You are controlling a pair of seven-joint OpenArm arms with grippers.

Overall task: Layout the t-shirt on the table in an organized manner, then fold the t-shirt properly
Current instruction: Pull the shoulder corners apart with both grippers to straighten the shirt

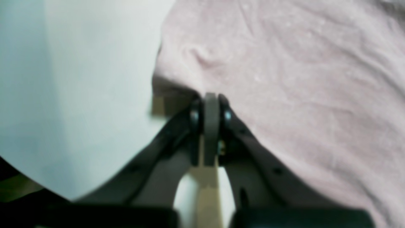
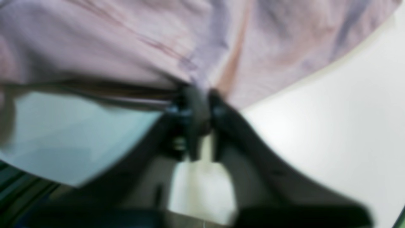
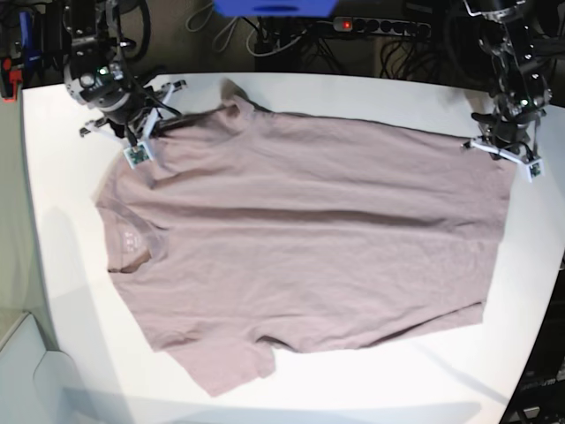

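Cloth covers most of the white table [image 3: 53,291] from my remote seat: the dusty pink t-shirt [image 3: 300,238] lies spread nearly flat, collar toward the base view's left, hem toward its right, one sleeve pointing at the near edge. My right gripper [image 2: 197,95], at the upper left of the base view, has its jaws closing on the shirt's edge by the far sleeve; its wrist camera, though blurred, shows fabric bunched between the tips. My left gripper [image 1: 211,96], at the far right, is clamped on the hem corner, the cloth pinched where it meets bare tabletop. Light wrinkles run lengthwise across the chest.
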